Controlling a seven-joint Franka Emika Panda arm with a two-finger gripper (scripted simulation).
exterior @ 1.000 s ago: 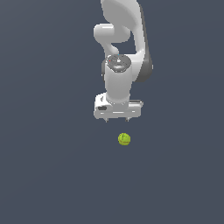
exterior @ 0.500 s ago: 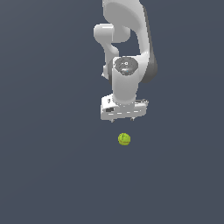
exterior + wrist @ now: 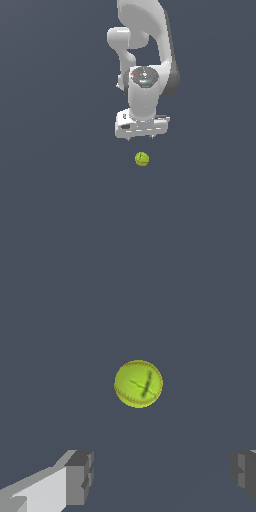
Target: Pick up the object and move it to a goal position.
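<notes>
So this looks like the approach stage of the pick, nothing grabbed yet. The yellow-green ball [image 3: 142,159] sits alone on the flat dark grey floor [image 3: 55,200], a bit below the centre of the exterior view, and the white gripper [image 3: 141,135] hangs just above it in the frame, apart from it, with a clear strip of floor between them. The arm [image 3: 145,55] comes down from the top middle of that frame. In the wrist view the ball [image 3: 138,383] is pretty much dead centre, and you can make out a seam line around its edge plus a couple of darker marks on its face. The two fingers [image 3: 80,477] show up at the lower corners of the wrist picture, spread wide with plenty of room between them, way wider than the ball. My read: next it needs to come down so the fingers straddle the ball, line up so the ball sits between the pads rather than ahead of them, then close gently. It's round, so I'd guess an off-centre squeeze could just squirt it away. No goal marker shows in either view, so can't say where it goes after.
</notes>
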